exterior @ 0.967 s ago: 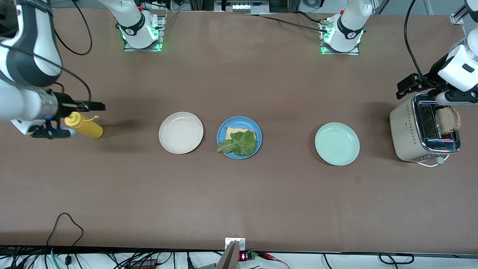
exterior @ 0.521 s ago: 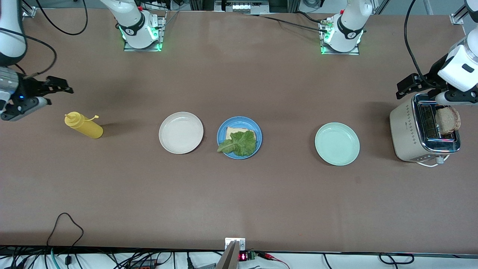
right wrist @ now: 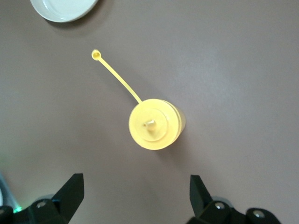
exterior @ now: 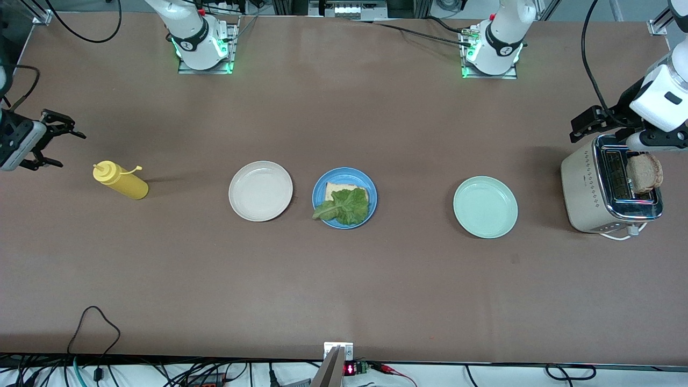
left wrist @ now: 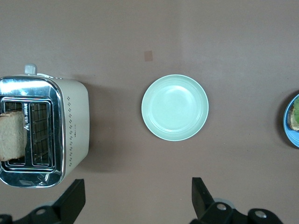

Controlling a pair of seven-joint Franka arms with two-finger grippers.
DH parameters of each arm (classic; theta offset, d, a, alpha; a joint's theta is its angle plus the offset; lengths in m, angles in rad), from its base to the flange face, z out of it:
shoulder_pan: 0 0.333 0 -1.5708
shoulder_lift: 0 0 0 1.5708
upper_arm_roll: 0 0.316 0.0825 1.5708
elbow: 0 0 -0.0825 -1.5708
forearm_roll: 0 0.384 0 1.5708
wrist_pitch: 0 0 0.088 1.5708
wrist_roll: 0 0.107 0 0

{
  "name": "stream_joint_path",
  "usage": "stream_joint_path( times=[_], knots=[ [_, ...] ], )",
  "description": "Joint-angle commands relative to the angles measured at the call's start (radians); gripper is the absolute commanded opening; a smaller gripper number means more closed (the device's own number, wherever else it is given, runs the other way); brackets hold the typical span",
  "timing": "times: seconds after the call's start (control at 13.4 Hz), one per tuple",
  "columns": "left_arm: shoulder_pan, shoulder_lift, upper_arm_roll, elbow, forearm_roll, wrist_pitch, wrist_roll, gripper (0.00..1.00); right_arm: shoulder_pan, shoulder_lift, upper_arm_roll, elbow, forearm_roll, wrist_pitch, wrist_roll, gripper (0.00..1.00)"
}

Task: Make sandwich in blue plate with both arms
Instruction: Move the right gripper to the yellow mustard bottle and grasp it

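Note:
The blue plate (exterior: 344,198) sits mid-table and holds one toast slice (exterior: 337,187) with a lettuce leaf (exterior: 346,207) lying on it. Its edge shows in the left wrist view (left wrist: 292,122). A second toast slice (exterior: 644,172) stands in a slot of the toaster (exterior: 586,188), and also shows in the left wrist view (left wrist: 11,142). My left gripper (exterior: 581,124) is open and empty, up beside the toaster (left wrist: 70,126); its fingertips (left wrist: 74,196) are wide apart. My right gripper (exterior: 67,146) is open and empty, above the table by the yellow squeeze bottle (exterior: 119,180).
A cream-white plate (exterior: 260,191) sits beside the blue plate toward the right arm's end. A mint-green plate (exterior: 485,207) lies between the blue plate and the toaster. The bottle (right wrist: 154,123) stands upright with its cap strap out. Cables hang at the table's near edge.
My right gripper has pulled back from the yellow bottle toward the right arm's end of the table. The left arm has not moved.

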Motion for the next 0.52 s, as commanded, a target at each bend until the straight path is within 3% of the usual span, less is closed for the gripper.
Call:
stream_joint_path(
  times=[0.0, 0.45],
  knots=[
    [0.004, -0.020, -0.006, -0.023, -0.002, 0.011, -0.008, 1.00, -0.076, 0.076, 0.019, 0.001, 0.112, 0.049, -0.202, 1.00],
    [0.004, -0.019, -0.006, -0.023, -0.002, 0.008, -0.008, 1.00, -0.170, 0.198, 0.028, 0.015, 0.272, 0.052, -0.485, 1.00]
  ],
)
